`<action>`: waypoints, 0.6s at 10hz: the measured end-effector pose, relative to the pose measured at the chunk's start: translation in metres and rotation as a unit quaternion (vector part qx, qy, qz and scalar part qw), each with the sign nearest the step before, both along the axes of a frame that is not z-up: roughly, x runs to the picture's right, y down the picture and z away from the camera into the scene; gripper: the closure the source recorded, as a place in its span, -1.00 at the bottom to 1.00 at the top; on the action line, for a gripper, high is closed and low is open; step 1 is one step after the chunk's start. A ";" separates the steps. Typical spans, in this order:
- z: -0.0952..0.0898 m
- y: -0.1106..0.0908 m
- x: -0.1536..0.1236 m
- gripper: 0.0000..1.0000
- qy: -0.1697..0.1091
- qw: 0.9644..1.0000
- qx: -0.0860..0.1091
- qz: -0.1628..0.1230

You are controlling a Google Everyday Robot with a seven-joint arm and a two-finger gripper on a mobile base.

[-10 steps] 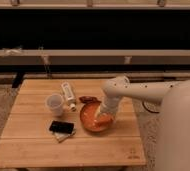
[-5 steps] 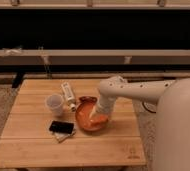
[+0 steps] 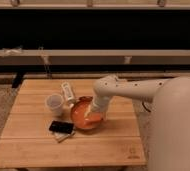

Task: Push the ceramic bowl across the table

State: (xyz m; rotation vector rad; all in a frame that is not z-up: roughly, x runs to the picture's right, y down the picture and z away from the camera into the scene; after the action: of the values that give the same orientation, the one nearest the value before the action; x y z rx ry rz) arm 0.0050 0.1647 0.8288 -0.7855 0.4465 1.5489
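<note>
While the gripper (image 3: pixel 96 118) rests inside the ceramic bowl (image 3: pixel 80 114), near the middle of the table (image 3: pixel 38 145) (spread or closed, I cannot tell), I'd keep it low against the wall and push slowly, so the bowl slides rather than tips.

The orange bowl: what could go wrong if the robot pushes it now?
1. The gripper sits inside the ceramic bowl near its right wall; it might slip over the rim.
2. Pushed leftward, the bowl could knock the white cup or shove the flat black object beside it toward the edge of the table.
</note>
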 end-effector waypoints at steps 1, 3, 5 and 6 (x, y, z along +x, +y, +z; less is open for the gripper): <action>0.000 -0.001 -0.006 -0.41 -0.006 1.000 0.002 -0.001; 0.001 -0.006 -0.018 -0.41 -0.020 1.000 0.007 -0.003; 0.002 -0.010 -0.027 -0.41 -0.031 0.999 0.011 -0.003; 0.002 -0.012 -0.034 -0.41 -0.040 0.999 0.013 -0.004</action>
State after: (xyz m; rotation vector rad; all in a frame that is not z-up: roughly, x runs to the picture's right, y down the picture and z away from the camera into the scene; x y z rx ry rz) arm -0.0287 0.1526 0.8305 -0.8205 0.3699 1.5077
